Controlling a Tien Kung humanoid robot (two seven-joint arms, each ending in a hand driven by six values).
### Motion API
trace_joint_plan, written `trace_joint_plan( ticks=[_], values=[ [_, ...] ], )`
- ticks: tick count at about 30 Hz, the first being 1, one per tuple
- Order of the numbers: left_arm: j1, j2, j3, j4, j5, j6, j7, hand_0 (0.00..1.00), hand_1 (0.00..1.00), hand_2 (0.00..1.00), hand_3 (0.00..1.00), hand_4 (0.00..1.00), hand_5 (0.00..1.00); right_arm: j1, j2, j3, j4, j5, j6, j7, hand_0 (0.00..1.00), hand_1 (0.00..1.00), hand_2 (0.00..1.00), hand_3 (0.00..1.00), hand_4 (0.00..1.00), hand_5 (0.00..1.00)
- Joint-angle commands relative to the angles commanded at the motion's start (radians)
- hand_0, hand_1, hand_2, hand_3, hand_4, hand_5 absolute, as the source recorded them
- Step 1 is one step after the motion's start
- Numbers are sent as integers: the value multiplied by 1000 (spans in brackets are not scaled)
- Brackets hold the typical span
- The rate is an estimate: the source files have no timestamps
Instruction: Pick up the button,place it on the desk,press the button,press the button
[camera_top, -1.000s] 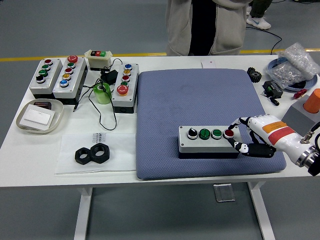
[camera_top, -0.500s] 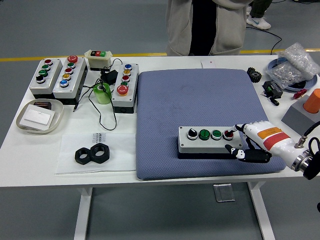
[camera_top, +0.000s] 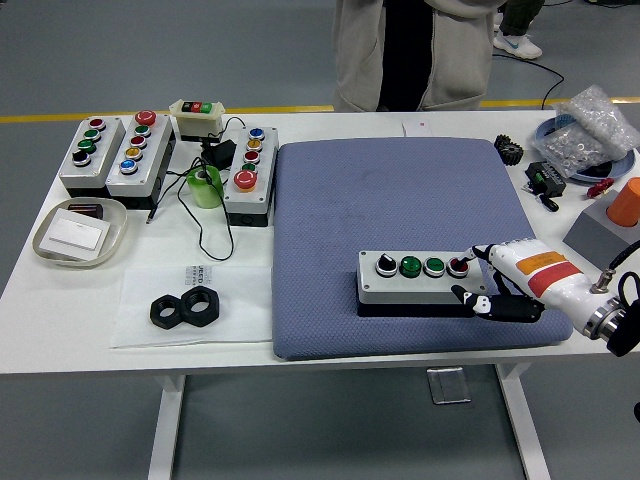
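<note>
In the head view, a white tabletop (camera_top: 330, 335) is seen standing on a grey floor crossed by a yellow line (camera_top: 60, 117), and a person in a light hooded top (camera_top: 415, 50) is seen at the far side. Most of the tabletop's middle is covered by a blue-grey pad (camera_top: 400, 200). At the far left, three grey button boxes (camera_top: 92, 155) (camera_top: 138, 148) (camera_top: 250, 172) are lined up, with a small cream box (camera_top: 196, 118), a green roll (camera_top: 205, 186) and a black cable among them. A shallow tray (camera_top: 78, 233) is set near the left edge, and two black hex nuts (camera_top: 185, 308) lie on a clear sheet near the front. At the right, a bag of small metal parts (camera_top: 590, 125), a black gear (camera_top: 509, 150) and an orange cylinder on a grey block (camera_top: 610, 225) are gathered. The button box (camera_top: 422, 284) is found lying flat on the pad's front right part; it is a long grey case on a black base, topped by a row of four controls: a black knob, a green button, a second green one and a red one. The right hand (camera_top: 505, 280), white with black fingers, is held at the box's right end, one fingertip (camera_top: 466, 263) laid on the red button (camera_top: 458, 267) and the thumb set against the case's front corner; nothing is grasped.
</note>
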Motion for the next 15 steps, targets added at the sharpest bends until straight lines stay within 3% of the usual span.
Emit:
trace_joint_plan(
  ticks=[15],
  values=[
    [5, -1, -10, 0, 14, 2, 4, 769, 826, 863, 824, 622, 998, -2, 0, -4, -2, 1, 3, -5, 157, 42, 139, 684, 635, 766]
  ],
)
